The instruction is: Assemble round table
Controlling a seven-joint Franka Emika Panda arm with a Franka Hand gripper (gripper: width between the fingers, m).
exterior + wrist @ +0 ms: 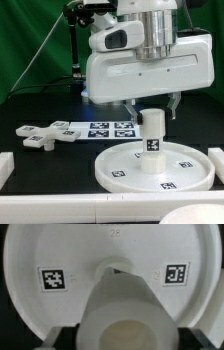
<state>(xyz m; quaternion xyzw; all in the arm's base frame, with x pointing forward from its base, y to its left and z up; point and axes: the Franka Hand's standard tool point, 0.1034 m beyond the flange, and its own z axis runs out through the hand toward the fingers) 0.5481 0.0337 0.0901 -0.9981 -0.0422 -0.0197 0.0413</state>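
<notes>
The large rimmed round disc (125,172) lies flat on the black table, tags facing up. The short thick cylinder leg (153,135) stands upright at the disc's centre. My gripper (153,112) comes down from above and is shut on the leg's upper part. In the wrist view the leg (125,303) fills the space between my dark fingers (68,336), with my gripper (125,333) closed around it. Its far end meets the socket in the middle of the disc (60,252). The cross-shaped foot piece (37,136) lies loose on the table at the exterior view's left.
The marker board (100,128) lies behind the disc, between it and the foot piece. White border bars run along the front (100,208) and stand at both sides (217,160) of the black work area. The arm's bulky white body hangs over the disc.
</notes>
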